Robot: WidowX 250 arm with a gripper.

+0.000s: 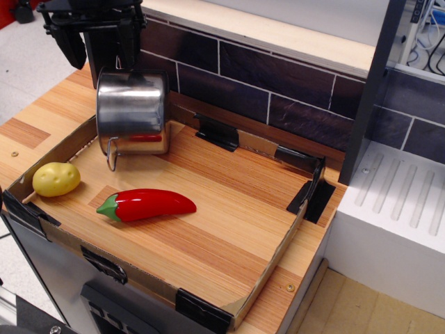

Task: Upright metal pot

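Observation:
The metal pot (132, 115) lies in the back left corner of the cardboard-edged tray (268, 275). Its flat closed base faces right, and its rim, with wire loop handles (111, 154), faces left, so it lies on its side. Its shiny side mirrors the red pepper. My gripper (99, 47) hangs just above and behind the pot. It is open and empty, with one dark finger (69, 45) left of the pot's top and the other (128, 47) over its back edge. It does not touch the pot.
A red pepper (147, 204) lies in the tray in front of the pot. A yellow potato (55, 179) sits at the tray's left edge. A dark tiled wall (264, 76) runs behind, and a white dish rack (403, 202) stands at the right.

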